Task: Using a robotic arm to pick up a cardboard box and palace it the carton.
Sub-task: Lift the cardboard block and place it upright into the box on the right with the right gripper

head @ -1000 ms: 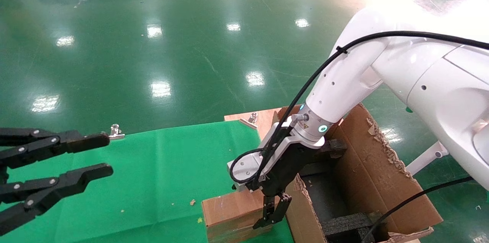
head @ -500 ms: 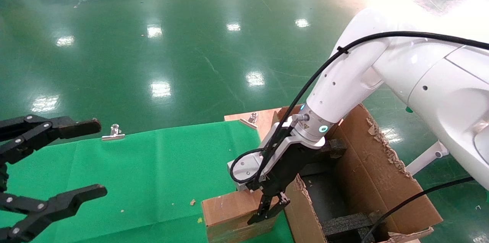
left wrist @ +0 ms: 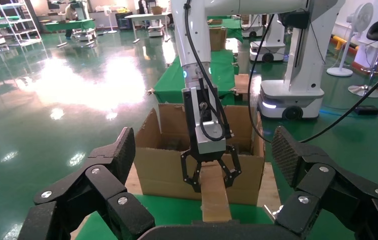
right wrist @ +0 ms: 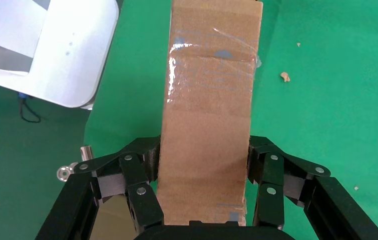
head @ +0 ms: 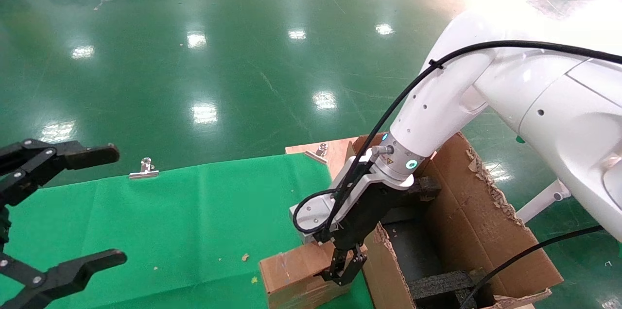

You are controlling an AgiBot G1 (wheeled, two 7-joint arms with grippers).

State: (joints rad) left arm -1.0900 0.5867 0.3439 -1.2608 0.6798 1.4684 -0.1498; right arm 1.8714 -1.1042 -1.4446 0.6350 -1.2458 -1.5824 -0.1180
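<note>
The small brown cardboard box [head: 291, 277] lies on the green cloth at the table's near right, next to the carton's wall. It also shows in the right wrist view [right wrist: 209, 90] and the left wrist view [left wrist: 214, 200]. My right gripper [head: 346, 270], on the white robotic arm [head: 437, 105], is shut on the box's end, with both pads pressed against its sides [right wrist: 204, 150]. The large carton [head: 466, 212] with ragged flaps and black foam blocks [head: 440, 284] stands just right of the box. My all-black left gripper [head: 112, 203] hangs open and empty at the far left.
A green cloth [head: 194, 212] covers the table. A metal clip [head: 145, 168] holds its far edge and a second clip [head: 320, 148] sits on the wooden corner. The carton's near wall [left wrist: 162, 167] rises right beside the box. Shiny green floor lies beyond.
My right gripper's fingers have closed on the end of the cardboard box, which has shifted slightly. My left gripper has opened wider.
</note>
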